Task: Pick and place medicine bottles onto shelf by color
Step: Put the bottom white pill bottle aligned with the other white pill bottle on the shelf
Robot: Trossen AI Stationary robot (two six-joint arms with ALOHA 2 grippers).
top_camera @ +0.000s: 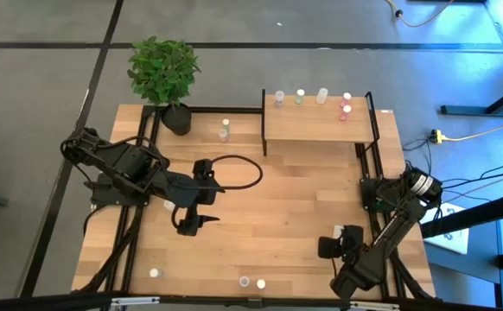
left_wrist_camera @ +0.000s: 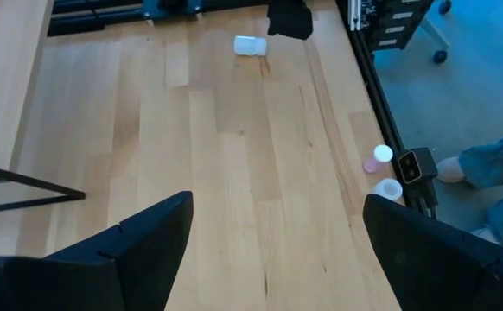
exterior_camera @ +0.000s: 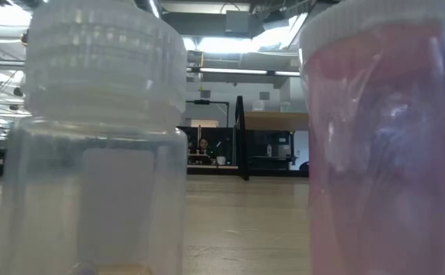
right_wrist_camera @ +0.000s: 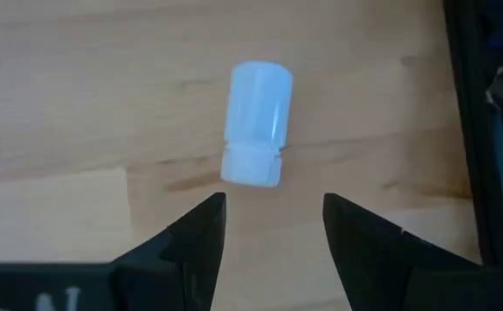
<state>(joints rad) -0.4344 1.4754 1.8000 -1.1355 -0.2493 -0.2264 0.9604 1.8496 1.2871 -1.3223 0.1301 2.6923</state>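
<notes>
On the shelf (top_camera: pixel 321 130), at the far right part of the table (top_camera: pixel 277 207), five medicine bottles stand along its far edge: one with a bluish cap (top_camera: pixel 279 98), one with a green cap (top_camera: pixel 300 96), one white (top_camera: pixel 322 95), and two pink-capped ones (top_camera: pixel 346 107) close together at the right end. Two more bottles (top_camera: pixel 225 130) stand close together on the table between the potted plant (top_camera: pixel 163 73) and the shelf. Along the near edge of the table one white bottle (top_camera: pixel 155 273) stands at the left, and a pair, one white (top_camera: pixel 245 282) and one pink-capped (top_camera: pixel 261 282), stands near the middle; the low view looks straight at this pair from very close, the white-capped one (exterior_camera: pixel 92 137) on one side and the pink one (exterior_camera: pixel 383 137) on the other. One further white bottle (right_wrist_camera: pixel 256 123) lies on its side on the table just in front of the right gripper (right_wrist_camera: pixel 273 226), which hovers low at the near right part of the table; its jaws are partly spread, hold nothing, and stand clear of the bottle. With another white one on the table by the left arm, partly hidden under it, that makes twelve bottles that can be counted. The left gripper (left_wrist_camera: pixel 273 242) hangs over the middle left of the table with its jaws spread wide and empty, touching nothing.
</notes>
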